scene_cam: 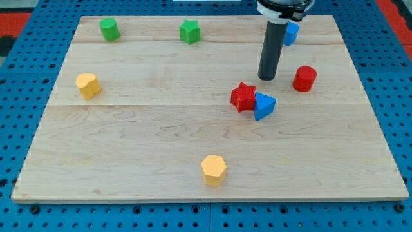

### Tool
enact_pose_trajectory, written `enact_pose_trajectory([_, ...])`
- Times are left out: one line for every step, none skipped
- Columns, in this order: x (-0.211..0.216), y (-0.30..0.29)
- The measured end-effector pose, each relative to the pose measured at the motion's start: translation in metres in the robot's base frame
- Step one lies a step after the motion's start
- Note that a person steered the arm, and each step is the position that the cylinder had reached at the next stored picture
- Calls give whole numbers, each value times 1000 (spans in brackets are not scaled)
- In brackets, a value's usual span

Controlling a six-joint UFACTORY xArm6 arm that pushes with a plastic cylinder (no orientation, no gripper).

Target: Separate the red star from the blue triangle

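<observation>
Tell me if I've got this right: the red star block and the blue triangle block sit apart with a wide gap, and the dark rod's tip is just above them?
Not quite. In the camera view the red star block and the blue triangle block touch side by side, with no gap. The rest holds: my tip sits just toward the view's top from them.

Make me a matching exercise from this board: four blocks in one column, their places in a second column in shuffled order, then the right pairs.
Column one:
1. red star
2. red cylinder
3. green star
4. yellow hexagon

Column two:
A. near the board's bottom edge
B. touching the blue triangle
C. to the view's right of my tip
D. near the board's top edge

Pairs: 1-B, 2-C, 3-D, 4-A
</observation>
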State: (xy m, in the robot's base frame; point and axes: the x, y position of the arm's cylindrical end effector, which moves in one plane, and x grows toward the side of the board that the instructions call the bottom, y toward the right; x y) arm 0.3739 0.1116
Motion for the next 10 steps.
enact_pose_trajectory([0,0])
enact_pose_trajectory([9,-2])
enact_pose_trajectory([15,-15])
enact_pose_trajectory([31,-50])
enact_pose_trajectory([46,-52])
enact_pose_trajectory([52,-52])
enact_pose_trajectory([52,-55])
enact_pose_trajectory([52,-55])
enact_pose_trajectory([65,-45])
enact_pose_trajectory([94,-41])
